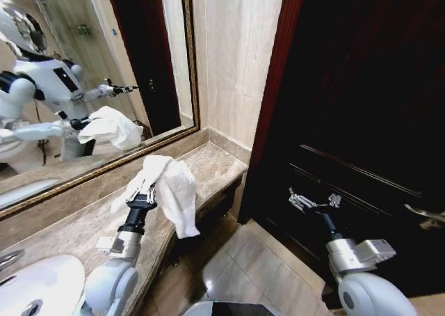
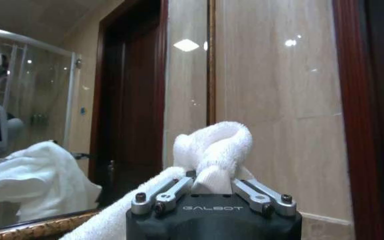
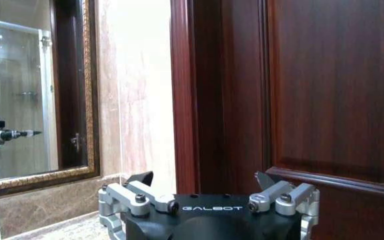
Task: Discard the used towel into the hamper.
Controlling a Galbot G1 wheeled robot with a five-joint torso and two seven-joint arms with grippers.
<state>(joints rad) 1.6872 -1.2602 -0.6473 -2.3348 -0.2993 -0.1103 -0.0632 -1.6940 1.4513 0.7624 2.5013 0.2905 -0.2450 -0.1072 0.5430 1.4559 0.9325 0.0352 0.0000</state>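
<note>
Left gripper (image 1: pixel 142 188) is clamped on the white towel (image 1: pixel 170 191), fingers pinched tight on a bunched fold, which pokes up between them in the left wrist view. The rest of the cloth drapes down past the wrist on the door side, hanging free over the edge of the marble counter (image 1: pixel 80 225). The gripper is held up above the counter top, not resting on it. The mirror (image 1: pixel 83 72) sits beyond the fingertips and the sink basin (image 1: pixel 38 285) back behind the elbow.

Right gripper (image 1: pixel 313 201) hangs idle out toward the dark wooden door (image 1: pixel 361 107), jaws spread wide, holding nothing.

Can't see the hamper from here, so I can't place it relative to the hand.

My read: this is the carry phase, grasp done, drop not yet. To do it well:
- keep the pinch firm, since only a small fold is held
- lift the hanging tail clear of the counter lip before swinging, or it will snag
- move slowly, as the loose cloth will swing
- locate the hamper before committing, then release directly over its opening
</note>
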